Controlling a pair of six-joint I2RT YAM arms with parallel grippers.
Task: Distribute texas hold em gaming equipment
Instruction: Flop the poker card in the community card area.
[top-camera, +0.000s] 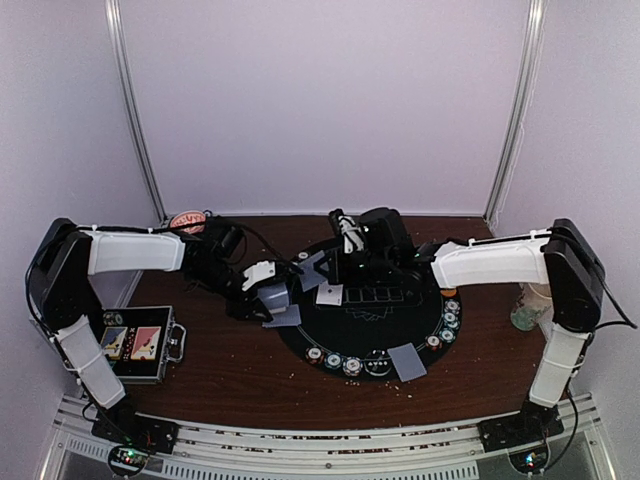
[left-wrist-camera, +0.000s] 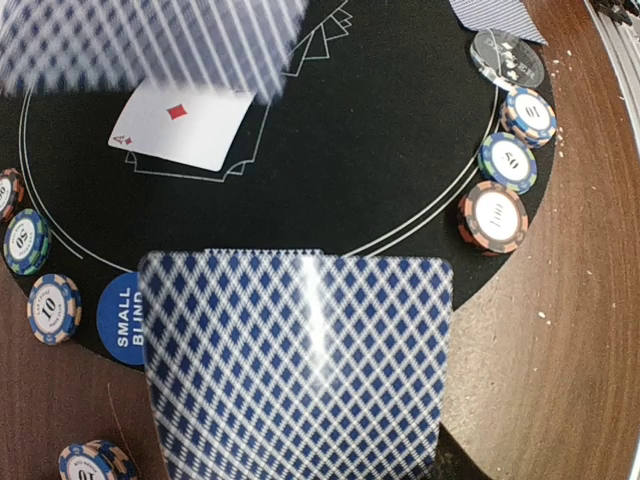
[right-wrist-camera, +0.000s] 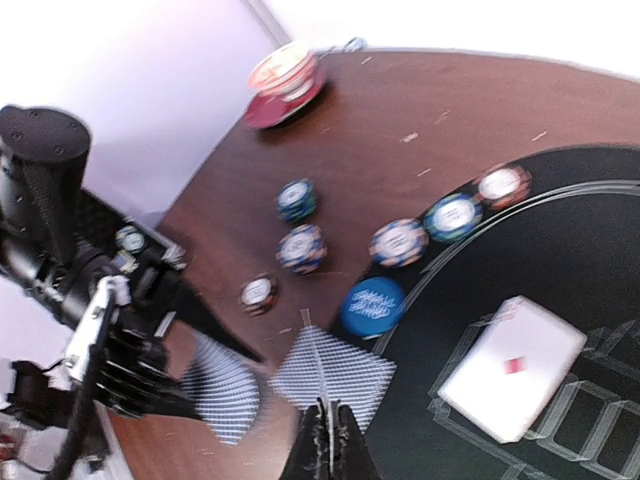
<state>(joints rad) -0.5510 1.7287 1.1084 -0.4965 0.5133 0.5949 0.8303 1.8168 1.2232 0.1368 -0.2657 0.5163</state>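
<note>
- Because the near card (left-wrist-camera: 295, 365) fills the lower half of your left wrist view, that arm's fingers are hidden there. The right wrist view catches the left gripper (right-wrist-camera: 180, 400) at a card's edge, but it is too smeared to read. I cannot tell whether it grips.
- Your right gripper (right-wrist-camera: 328, 440) has its fingers pressed together on the edge of a second card (right-wrist-camera: 330, 372). It holds this card over the left rim of the black mat (right-wrist-camera: 560, 250), just beside the blue Small Blind button (right-wrist-camera: 372, 305).
- A blurred card (left-wrist-camera: 150, 40) cuts across the top-left corner of the left wrist view, and its edges run out of frame.
- The card backs show a blue-and-white diamond lattice up close and look grey-blue from above. One card, the ace of diamonds (left-wrist-camera: 185, 125), lies face up inside a printed outline on the mat.
- Striped chips (left-wrist-camera: 493, 215) sit along the mat's rim. You can read 100, 50 and 10 on them, and a silvery button (left-wrist-camera: 508, 58) lies next in line.
- Only the top view shows you a face-down card (top-camera: 407, 362) at the mat's near edge and the black case (top-camera: 140, 345) on the table (top-camera: 230, 370) to the left.
- Only the right wrist view shows three chips lying off the mat on bare wood.
</note>
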